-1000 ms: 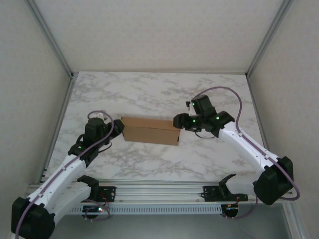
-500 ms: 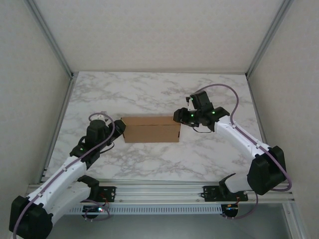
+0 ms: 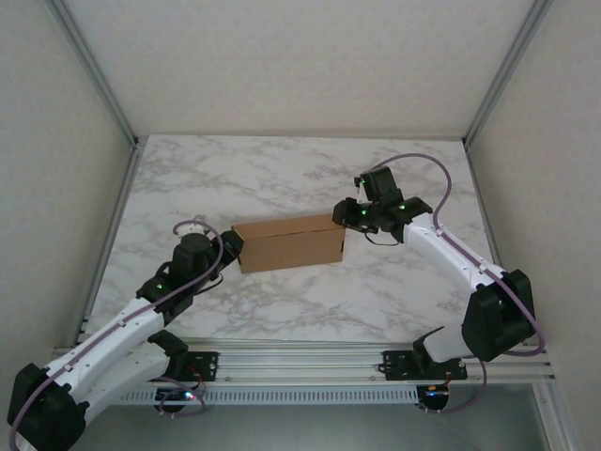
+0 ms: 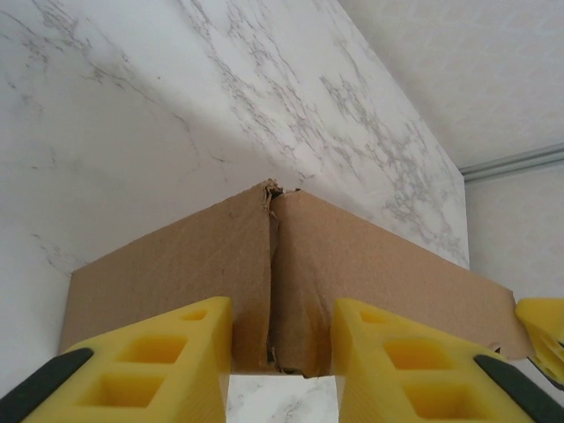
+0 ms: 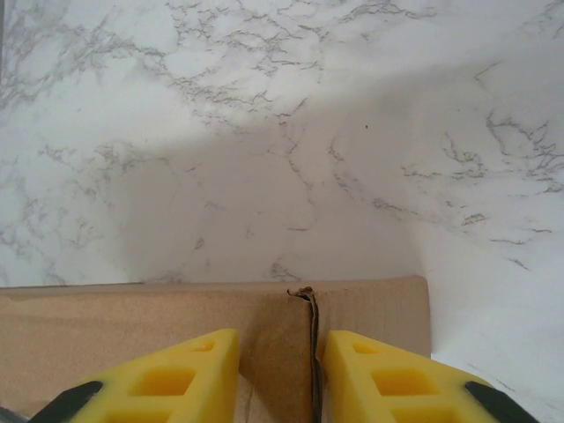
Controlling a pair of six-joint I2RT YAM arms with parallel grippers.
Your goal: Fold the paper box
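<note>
The paper box (image 3: 291,246), plain brown cardboard folded into a long shallow block, lies in the middle of the marble table, slightly askew. My left gripper (image 3: 232,246) is at its left end. In the left wrist view the yellow fingers (image 4: 150,361) press on both sides of a torn corner seam of the box (image 4: 176,264), so the left gripper (image 4: 280,361) is shut on it. My right gripper (image 3: 341,218) is at the right end. In the right wrist view the box (image 5: 132,326) fills the gap between the jaws of the right gripper (image 5: 280,379), which is shut on that corner.
The marble table (image 3: 282,178) is bounded by white walls with metal corner posts at the back and sides. A metal rail (image 3: 300,362) carrying both arm bases runs along the near edge. Purple cables loop over each arm.
The right gripper's jaws have drawn in onto the box's right corner. The box has turned, its right end swinging away from the near edge, and the left arm has followed to the right.
</note>
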